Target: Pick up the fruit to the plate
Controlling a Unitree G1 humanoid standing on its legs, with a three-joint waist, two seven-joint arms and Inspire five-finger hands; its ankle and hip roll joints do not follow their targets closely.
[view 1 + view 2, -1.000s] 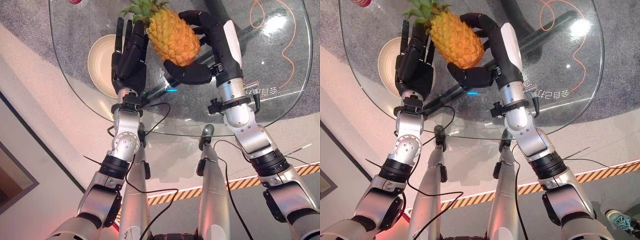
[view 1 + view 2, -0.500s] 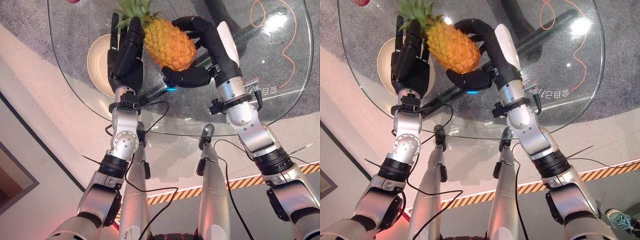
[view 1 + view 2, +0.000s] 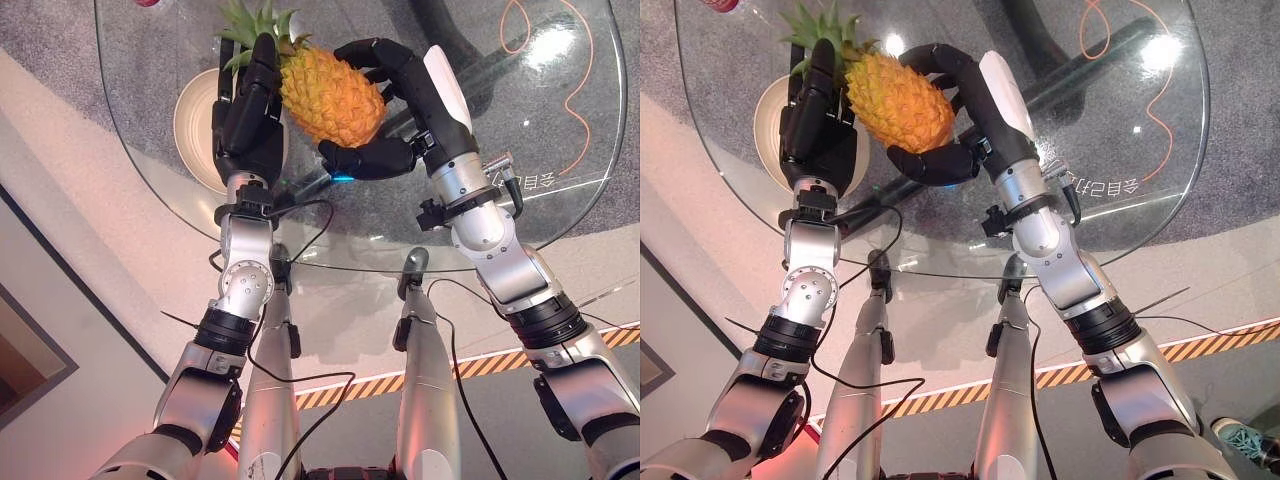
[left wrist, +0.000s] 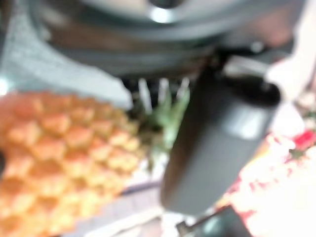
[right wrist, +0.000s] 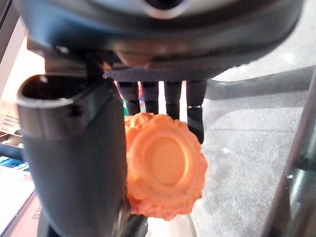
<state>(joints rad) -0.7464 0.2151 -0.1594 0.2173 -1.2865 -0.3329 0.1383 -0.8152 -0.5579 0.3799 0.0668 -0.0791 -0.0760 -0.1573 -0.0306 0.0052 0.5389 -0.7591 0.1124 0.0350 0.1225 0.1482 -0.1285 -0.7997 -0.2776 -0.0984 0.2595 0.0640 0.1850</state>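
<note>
Glass forms the round table top (image 3: 560, 215), clear enough that the speckled grey carpet (image 3: 60, 30), an orange cord loop (image 3: 570, 90) and the table's dark legs (image 3: 1090, 60) show through it. A cream plate (image 3: 195, 125) sits on the glass near the table's left edge, partly covered by the left hand (image 3: 248, 125), and a red object (image 3: 722, 5) shows at the far rim, too cropped to identify. The pineapple (image 3: 328, 98) is held up between the two hands, just right of the plate, lying tilted with its green spiky crown (image 3: 248, 25) pointing toward the far left, above the plate's far edge, and its flat round base toward the right hand. The right hand (image 3: 405, 105) is curled round the fruit: its dark fingers (image 3: 370, 55) hook over the far side while the thumb (image 3: 365, 158) wraps under the near side, and the right wrist view shows the orange knobbly base (image 5: 163, 170) lodged between thumb and fingers. The left hand stands with its fingers straight and together, pointing away from the robot, open around the pineapple's crown, with the leaves between thumb and fingers. The fruit's skin is yellow-orange, covered in raised scale-like bumps; both hands are matt black, the right one bearing a white cover (image 3: 445, 85) along its back.
</note>
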